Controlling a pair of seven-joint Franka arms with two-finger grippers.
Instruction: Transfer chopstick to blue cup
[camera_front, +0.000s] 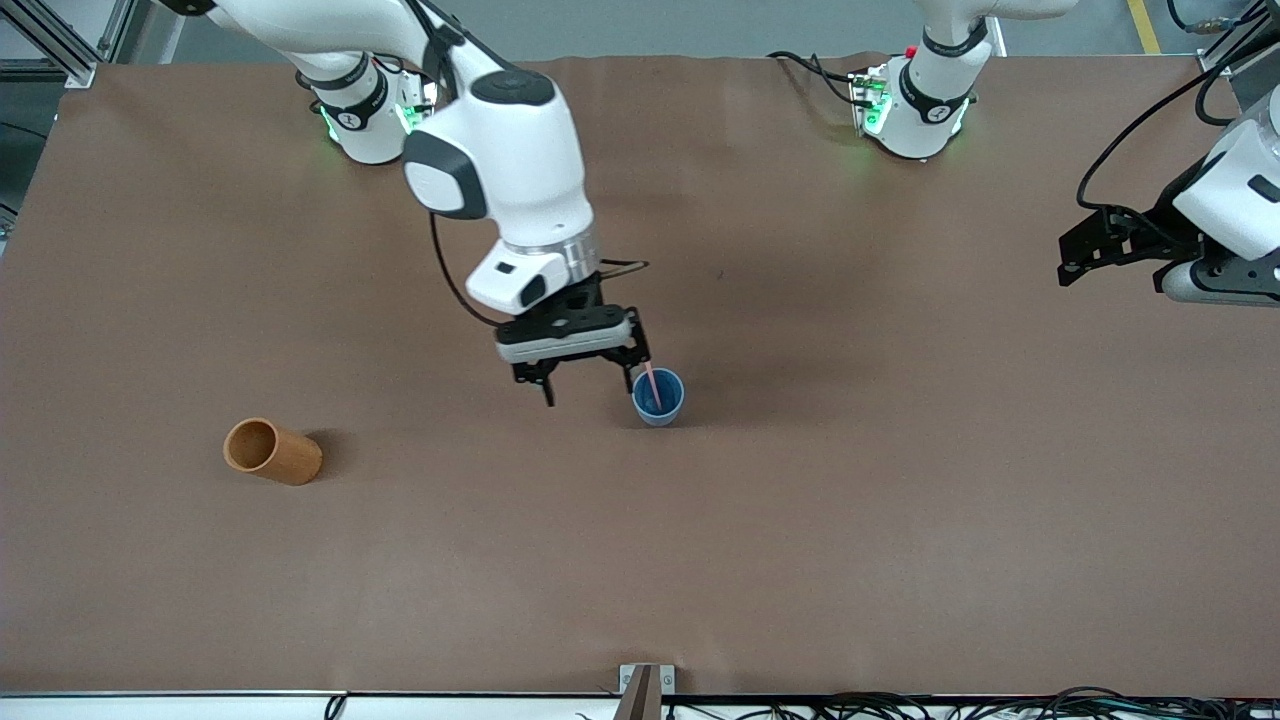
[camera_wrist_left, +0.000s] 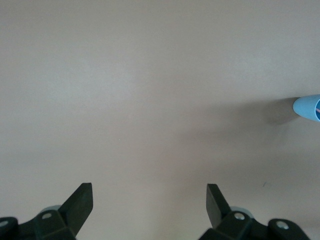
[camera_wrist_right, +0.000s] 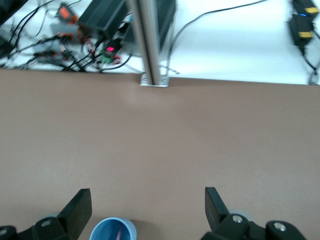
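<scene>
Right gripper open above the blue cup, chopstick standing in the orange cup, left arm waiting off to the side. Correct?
Not quite: the chopstick stands in the blue cup, not the orange cup, which stands upright; the front view shows this. The right gripper is open above the blue cup, and the left gripper waits, open.

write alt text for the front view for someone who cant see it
A pink chopstick stands tilted in a small blue cup mid-table, with the right hand open well above it. An orange-brown cup stands upright toward the right arm's end; the left hand waits, open, at the other end.
</scene>
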